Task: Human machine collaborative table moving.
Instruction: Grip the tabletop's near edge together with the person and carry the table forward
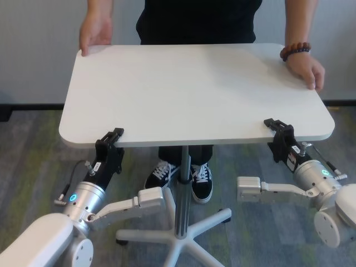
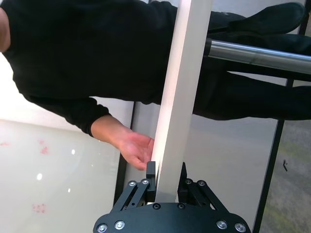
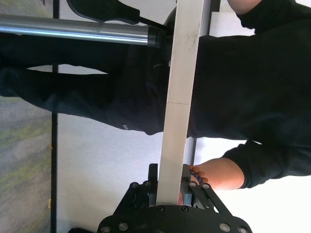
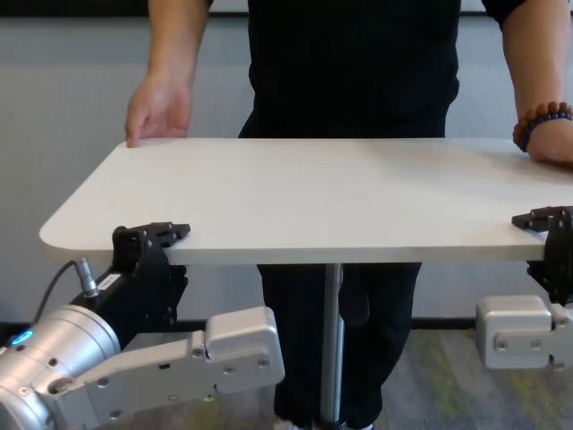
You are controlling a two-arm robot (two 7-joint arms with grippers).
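A white table (image 1: 194, 89) fills the centre of the head view, with the human (image 1: 197, 19) standing at 12 o'clock, a hand on each far corner. The left gripper (image 1: 114, 135) at 7 o'clock and the right gripper (image 1: 276, 125) at 4 o'clock each clamp its near edge.

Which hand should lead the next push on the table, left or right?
Neither is clearly better. The left hand and right hand both clamp the table at its near edge, while the human holds the far corners. Move them together.
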